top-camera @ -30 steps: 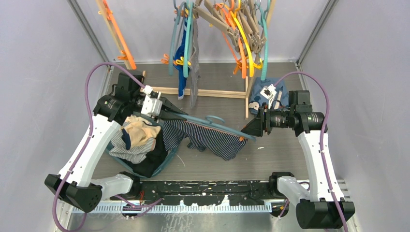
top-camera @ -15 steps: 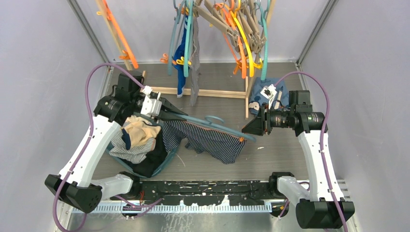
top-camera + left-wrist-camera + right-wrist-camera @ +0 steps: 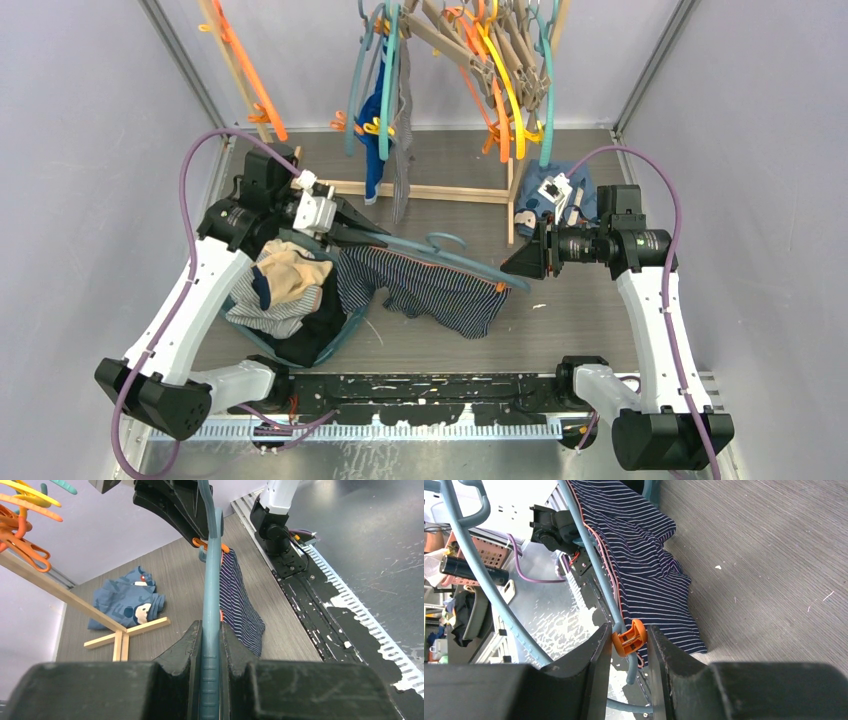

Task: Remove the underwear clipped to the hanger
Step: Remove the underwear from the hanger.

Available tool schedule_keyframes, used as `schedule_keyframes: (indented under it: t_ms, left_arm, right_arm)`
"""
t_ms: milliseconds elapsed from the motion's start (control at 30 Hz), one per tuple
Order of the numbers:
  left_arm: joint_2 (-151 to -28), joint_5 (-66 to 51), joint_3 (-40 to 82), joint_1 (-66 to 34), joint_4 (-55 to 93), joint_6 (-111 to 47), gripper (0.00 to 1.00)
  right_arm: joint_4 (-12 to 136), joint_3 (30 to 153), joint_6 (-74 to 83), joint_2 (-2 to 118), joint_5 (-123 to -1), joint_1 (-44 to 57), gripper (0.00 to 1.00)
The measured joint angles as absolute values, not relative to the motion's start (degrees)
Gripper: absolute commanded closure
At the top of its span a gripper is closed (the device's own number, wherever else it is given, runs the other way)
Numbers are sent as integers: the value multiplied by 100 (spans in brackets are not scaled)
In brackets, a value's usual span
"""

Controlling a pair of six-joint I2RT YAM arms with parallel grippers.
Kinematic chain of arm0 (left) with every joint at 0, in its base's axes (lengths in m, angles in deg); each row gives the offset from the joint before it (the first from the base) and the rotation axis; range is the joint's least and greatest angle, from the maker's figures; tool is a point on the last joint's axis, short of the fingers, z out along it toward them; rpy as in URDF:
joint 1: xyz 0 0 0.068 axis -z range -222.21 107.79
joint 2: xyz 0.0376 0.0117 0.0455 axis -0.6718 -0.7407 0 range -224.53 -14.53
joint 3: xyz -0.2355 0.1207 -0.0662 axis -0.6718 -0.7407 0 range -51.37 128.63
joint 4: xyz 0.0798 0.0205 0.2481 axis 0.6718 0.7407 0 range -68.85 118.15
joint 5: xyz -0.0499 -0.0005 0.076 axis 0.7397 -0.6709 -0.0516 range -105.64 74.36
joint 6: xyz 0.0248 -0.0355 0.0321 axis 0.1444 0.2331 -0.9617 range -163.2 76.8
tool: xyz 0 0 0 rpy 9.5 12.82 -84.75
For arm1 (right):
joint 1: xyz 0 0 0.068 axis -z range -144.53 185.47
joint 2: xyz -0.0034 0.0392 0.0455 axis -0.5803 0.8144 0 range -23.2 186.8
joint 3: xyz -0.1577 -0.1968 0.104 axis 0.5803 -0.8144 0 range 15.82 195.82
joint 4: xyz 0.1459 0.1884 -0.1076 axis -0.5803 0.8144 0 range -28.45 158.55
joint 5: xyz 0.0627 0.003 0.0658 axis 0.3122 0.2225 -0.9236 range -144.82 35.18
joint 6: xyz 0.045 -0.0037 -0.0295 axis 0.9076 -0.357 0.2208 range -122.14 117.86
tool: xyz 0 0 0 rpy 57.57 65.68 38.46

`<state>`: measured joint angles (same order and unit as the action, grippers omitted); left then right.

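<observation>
Clip work at the hanger's far end: right gripper (image 3: pixel 629 636) had its jaws narrowed onto the orange clip (image 3: pixel 626 640), pads (image 3: pixel 599 650) against both its sides as far as the wrist view showed. Left gripper (image 3: pixel 210 630) had its jaws shut tight on the teal hanger (image 3: pixel 440 256) near the opposite end, holding it well up and slightly tilted over the worktop (image 3: pixel 585 320). Navy pinstriped underwear (image 3: pixel 430 287) hung from the bar, pinned at the right by that clip, its lower edge hanging free above the worktop btwn the two arms.

Judged step: squeeze the clip open & free the waistband. To do it well, the right arm prob. needed a square, firm pinch on the clip's wings, not on cloth or bar, w/ the left arm holding the hanger steady so it couldn't twist. Clip or hanger could then be drawn away so the fabric dropped clear. Risk: clip slipping sideways out of the pads.
</observation>
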<state>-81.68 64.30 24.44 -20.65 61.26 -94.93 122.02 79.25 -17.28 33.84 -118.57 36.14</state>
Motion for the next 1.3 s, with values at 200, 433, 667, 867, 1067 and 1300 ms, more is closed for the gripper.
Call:
schedule_keyframes:
  t_ms: [200,433,667,867,1067,1300]
  left_arm:
    - [-8186,6345,2444,-2049,5733,-8885,100]
    - [-8295,6214,2446,-2030,5211,-8173,100]
    - [-8304,6109,2446,-2010,4981,-7884,100]
    - [-8304,6087,2446,-2008,4964,-7860,100]
    - [-8264,6146,2444,-2008,4968,-7917,100]
    - [-8208,6225,2444,-2017,4975,-8070,100]
  right_arm:
    - [12196,7925,-1697,3386,-11892,3620,99]
    - [12152,7925,-1653,3386,-11879,3631,96]
    - [12130,7925,-1562,3382,-11807,3633,70]
    - [12126,7925,-1551,3379,-11752,3633,47]
    - [12152,7930,-1686,3379,-11728,3633,25]
    - [12301,8030,-1920,3382,-11888,3633,28]
